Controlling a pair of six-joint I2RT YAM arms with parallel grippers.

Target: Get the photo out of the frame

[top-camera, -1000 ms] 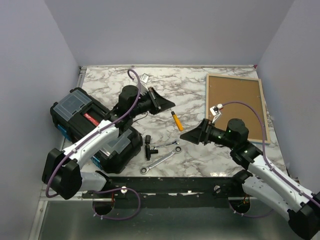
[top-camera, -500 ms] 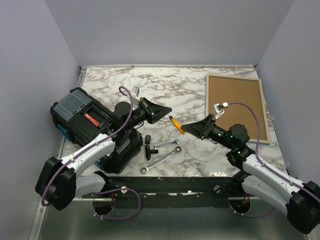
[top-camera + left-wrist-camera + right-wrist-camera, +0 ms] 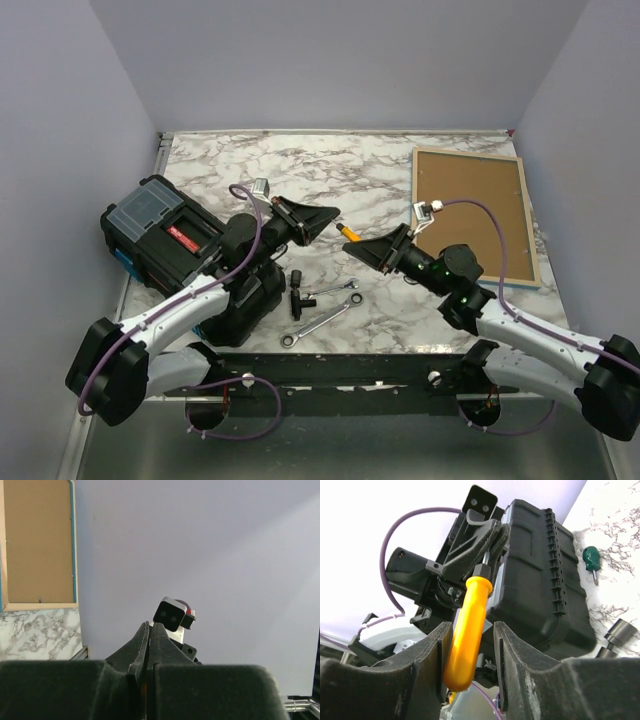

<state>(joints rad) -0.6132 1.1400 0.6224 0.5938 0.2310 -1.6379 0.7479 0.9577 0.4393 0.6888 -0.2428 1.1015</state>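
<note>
**A:** What sits furthest left?

**B:** A black toolbox (image 3: 150, 235) with clear-lidded compartments on top. It rests on the marbled surface (image 3: 380, 170), and the left arm arches over its near right corner.

**A:** And the left gripper?

**B:** The left gripper (image 3: 333, 213) is just right of the toolbox and points away from it. It is pinched tight on the thin metal shaft of a yellow-handled screwdriver (image 3: 350, 233).

**A:** Is anything loose nearby?

**B:** Right of the toolbox's near end lie a small black socket piece (image 3: 297, 292), a short wrench (image 3: 335, 289) and a longer wrench (image 3: 320, 320). The right wrist view also shows a green-handled screwdriver (image 3: 591, 560) lying just beside the toolbox.

**A:** What about the right gripper?

**B:** The right gripper (image 3: 366, 247) is farther right of the toolbox and points back toward it. Its jaws are partway apart, with the yellow handle between them. A gap shows along one finger. I cannot tell whether the other finger touches the handle.

**A:** Where is the frame?

**B:** The picture frame (image 3: 470, 210) lies farthest right of the toolbox, well apart from both grippers. It is flat with its brown back up. The left wrist view shows a thin turquoise line along its border. Its front faces the surface and is hidden.
</note>
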